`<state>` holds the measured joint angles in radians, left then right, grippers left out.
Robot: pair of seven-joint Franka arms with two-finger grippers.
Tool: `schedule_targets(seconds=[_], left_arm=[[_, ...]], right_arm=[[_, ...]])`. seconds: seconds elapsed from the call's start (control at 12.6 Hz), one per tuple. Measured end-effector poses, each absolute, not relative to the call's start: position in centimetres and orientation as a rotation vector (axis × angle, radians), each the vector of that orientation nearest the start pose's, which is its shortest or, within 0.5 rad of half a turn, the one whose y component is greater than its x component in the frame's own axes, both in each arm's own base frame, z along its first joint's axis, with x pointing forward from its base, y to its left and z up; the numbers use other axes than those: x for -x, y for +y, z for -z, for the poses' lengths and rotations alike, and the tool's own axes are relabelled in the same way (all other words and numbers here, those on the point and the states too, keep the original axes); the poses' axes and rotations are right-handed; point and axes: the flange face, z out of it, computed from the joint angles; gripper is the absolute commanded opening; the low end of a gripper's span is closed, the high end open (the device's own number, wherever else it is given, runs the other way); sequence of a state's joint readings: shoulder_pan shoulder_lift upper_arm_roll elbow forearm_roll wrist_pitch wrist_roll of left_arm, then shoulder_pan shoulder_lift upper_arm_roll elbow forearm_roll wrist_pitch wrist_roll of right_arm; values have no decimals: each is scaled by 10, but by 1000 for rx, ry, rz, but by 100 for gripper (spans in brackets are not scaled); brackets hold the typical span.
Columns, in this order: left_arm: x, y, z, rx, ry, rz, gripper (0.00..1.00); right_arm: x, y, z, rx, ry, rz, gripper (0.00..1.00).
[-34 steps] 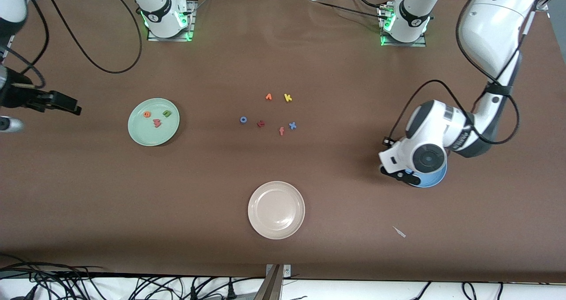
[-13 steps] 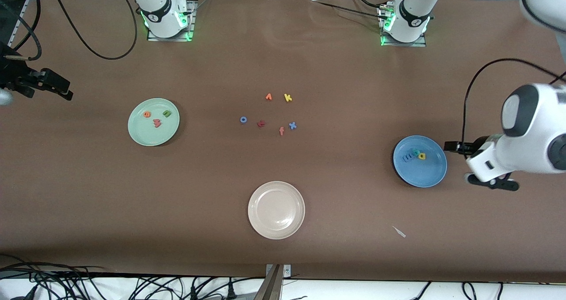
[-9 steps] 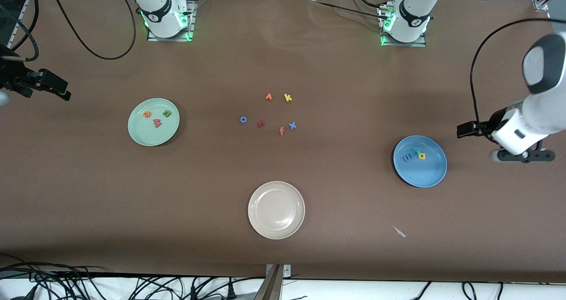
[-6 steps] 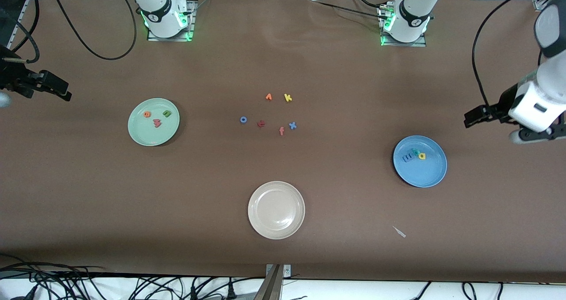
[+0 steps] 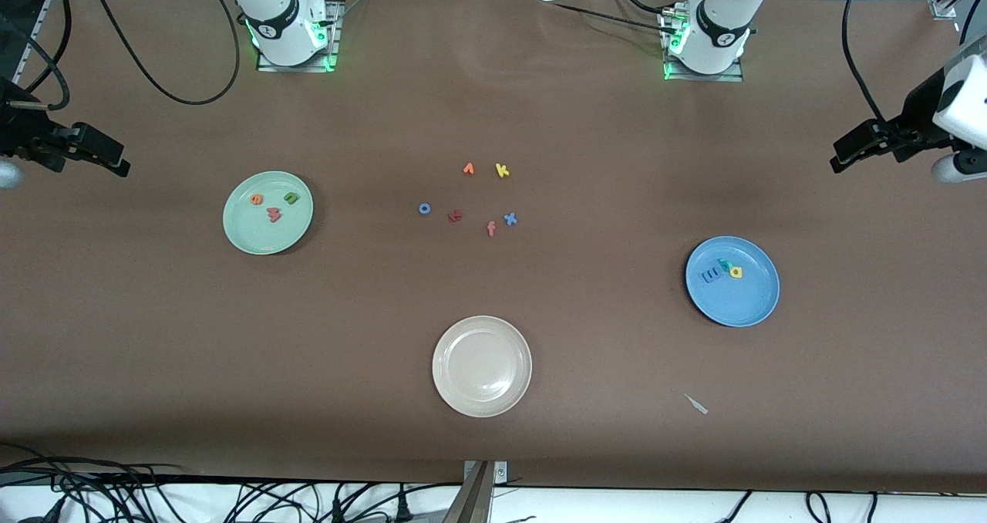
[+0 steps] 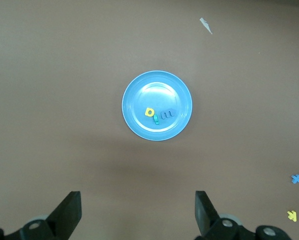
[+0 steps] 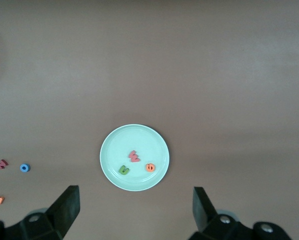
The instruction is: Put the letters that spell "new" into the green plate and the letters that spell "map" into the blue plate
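Observation:
The green plate [image 5: 254, 234] holds an orange e [image 5: 257, 199], a green n [image 5: 291, 197] and a salmon w [image 5: 274, 214]. The blue plate [image 5: 744, 303] holds a blue m [image 5: 710, 274], a teal p [image 5: 724, 264] and a yellow a [image 5: 736, 272]. My left gripper [image 5: 848, 153] hangs open and empty, high over the bare table at the left arm's end; its wrist view looks down on the blue plate [image 6: 157, 85]. My right gripper [image 5: 100, 156] hangs open and empty over the right arm's end, with the green plate [image 7: 134, 137] in its wrist view.
Loose letters lie mid-table: an orange one [image 5: 468, 169], a yellow k [image 5: 502, 170], a blue o [image 5: 424, 209], a dark red one [image 5: 455, 215], a salmon f [image 5: 491, 228] and a blue x [image 5: 510, 218]. A beige plate [image 5: 482, 366] sits nearer the camera. A white scrap [image 5: 696, 404] lies near it.
The left arm has risen from over the blue plate and swung out to its end of the table, uncovering the plate and its letters. The right gripper has barely shifted.

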<state>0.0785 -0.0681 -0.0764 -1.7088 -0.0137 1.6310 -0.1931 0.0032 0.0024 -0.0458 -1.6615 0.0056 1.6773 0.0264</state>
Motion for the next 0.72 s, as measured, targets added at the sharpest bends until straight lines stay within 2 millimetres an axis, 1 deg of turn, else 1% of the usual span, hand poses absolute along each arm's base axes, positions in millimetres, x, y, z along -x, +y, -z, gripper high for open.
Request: schedule_targets(seconds=[0.08, 0.24, 0.4, 0.56, 0.72], left_arm=[[-530, -3, -608, 3136, -274, -22, 100], [-518, -2, -619, 3145, -82, -47, 100], [-510, 10, -628, 3148, 75, -41, 100], [-504, 13, -632, 3148, 117, -56, 100], [-505, 10, -630, 3146, 134, -66, 100]], right_arm=[[-562, -23, -590, 3134, 109, 21, 100], [-562, -23, -590, 3134, 108, 20, 100], [-562, -23, -590, 3133, 108, 21, 100], [-562, -23, -590, 3133, 108, 21, 100], [-562, -22, -590, 3133, 105, 21, 100]])
